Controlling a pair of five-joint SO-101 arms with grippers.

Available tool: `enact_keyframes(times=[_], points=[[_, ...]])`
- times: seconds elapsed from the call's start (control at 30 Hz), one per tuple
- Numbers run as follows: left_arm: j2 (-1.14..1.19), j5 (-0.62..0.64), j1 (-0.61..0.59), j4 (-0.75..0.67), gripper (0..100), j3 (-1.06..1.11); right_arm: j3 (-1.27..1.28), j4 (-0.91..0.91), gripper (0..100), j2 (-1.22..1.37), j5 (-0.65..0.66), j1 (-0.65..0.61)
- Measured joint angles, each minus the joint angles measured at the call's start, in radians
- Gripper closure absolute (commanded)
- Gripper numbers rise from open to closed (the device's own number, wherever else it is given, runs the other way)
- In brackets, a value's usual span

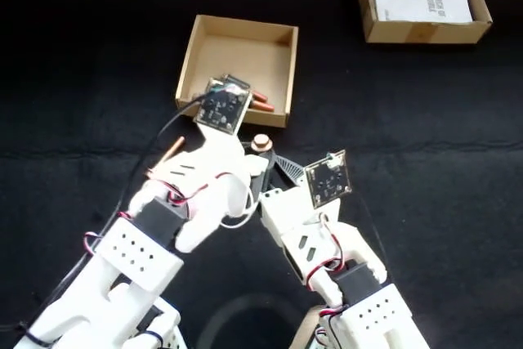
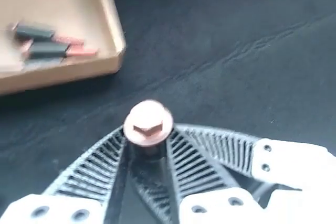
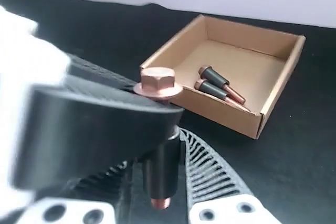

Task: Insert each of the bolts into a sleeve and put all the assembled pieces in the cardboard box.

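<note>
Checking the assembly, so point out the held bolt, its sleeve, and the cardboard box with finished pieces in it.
Bolt (image 3: pixel 156 81), right wrist view, on its hex head.
Sleeve (image 3: pixel 161 174), right wrist view, on its dark side.
Cardboard box (image 1: pixel 190 59), high view, on its left wall.

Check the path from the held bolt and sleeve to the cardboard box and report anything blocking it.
Nothing visible blocks it. Only bare black cloth lies between the bolt and sleeve and the cardboard box. Its near wall must be cleared; two assembled pieces lie just inside it.
</note>
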Motion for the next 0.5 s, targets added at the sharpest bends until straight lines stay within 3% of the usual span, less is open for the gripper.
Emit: enact_keyframes(times=[0.23, 0.5], points=[[-0.005, -0.006, -0.014, 0.367, 76, -0.23, 0.0, 0.002, 99.1, 0.0, 0.0, 0.002], [-0.035, -0.006, -0.164, 0.568, 81, -0.371, -0.029, 0.003, 99.1, 0.034, 0.066, 0.008]])
